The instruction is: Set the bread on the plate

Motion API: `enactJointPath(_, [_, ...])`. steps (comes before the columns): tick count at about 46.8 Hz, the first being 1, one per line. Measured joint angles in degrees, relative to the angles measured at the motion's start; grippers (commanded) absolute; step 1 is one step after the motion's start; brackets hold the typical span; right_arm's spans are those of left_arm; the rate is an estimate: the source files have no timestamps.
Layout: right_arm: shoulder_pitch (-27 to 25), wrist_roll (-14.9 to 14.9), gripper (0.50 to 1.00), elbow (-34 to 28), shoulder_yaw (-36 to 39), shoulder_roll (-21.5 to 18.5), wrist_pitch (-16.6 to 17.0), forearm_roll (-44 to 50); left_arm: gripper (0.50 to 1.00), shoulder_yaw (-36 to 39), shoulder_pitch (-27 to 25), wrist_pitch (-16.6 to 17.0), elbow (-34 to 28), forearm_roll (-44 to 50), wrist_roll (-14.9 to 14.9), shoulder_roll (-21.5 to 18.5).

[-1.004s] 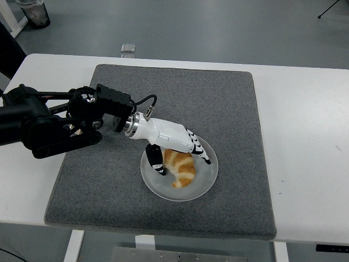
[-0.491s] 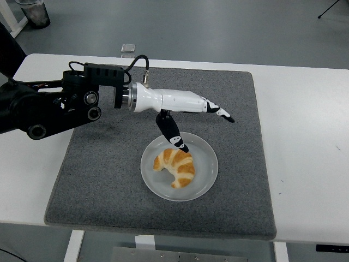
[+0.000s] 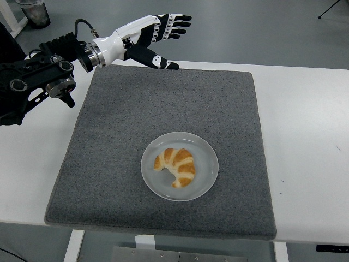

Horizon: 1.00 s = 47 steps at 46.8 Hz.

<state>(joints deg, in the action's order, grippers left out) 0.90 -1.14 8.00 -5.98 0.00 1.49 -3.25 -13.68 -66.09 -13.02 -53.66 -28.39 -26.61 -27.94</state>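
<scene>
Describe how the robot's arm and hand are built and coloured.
The left arm is black, blocky metal with round joint discs and bolts. A black cable loops over its wrist, where a silver ring joins the left hand. That hand is glossy white with five slim fingers, black joint bands and black fingertips. No right arm shows.

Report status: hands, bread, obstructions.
Left hand open, empty, raised over mat's far-left corner. Right arm out of view. Croissant on plate. Nothing in the way.

Bright, even overhead light; shadows faint and soft; focus sharp throughout; mild sheen on plate (image 3: 207, 173) rim.
</scene>
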Motion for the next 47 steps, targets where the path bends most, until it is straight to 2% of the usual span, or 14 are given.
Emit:
enactJointPath(6, [0.0,0.0,0.952,0.0,0.0,0.0,0.0,0.0,0.994,-0.7,1.8,0.0,2.2,3.4,-0.1,-0.3])
enactJointPath(17, [0.0,0.0,0.952,0.0,0.0,0.0,0.0,0.0,0.996,-6.9,5.8,-0.4,5.5,8.6,0.0,-0.5])
enactJointPath(27, [0.0,0.0,0.952,0.0,0.0,0.0,0.0,0.0,0.999,-7.9,6.8,-0.9,9.5,18.8,0.2,-1.6])
enactJointPath(37, [0.0,0.0,0.952,0.0,0.0,0.0,0.0,0.0,0.999,-7.8,7.6,-0.1,11.9,23.5,1.7,-0.9])
enactJointPath(47, [0.0,0.0,0.952,0.3,-0.1,0.0,0.5,-0.1,0.999,-7.8,8.3,0.1,16.0,36.6,4.3,0.4])
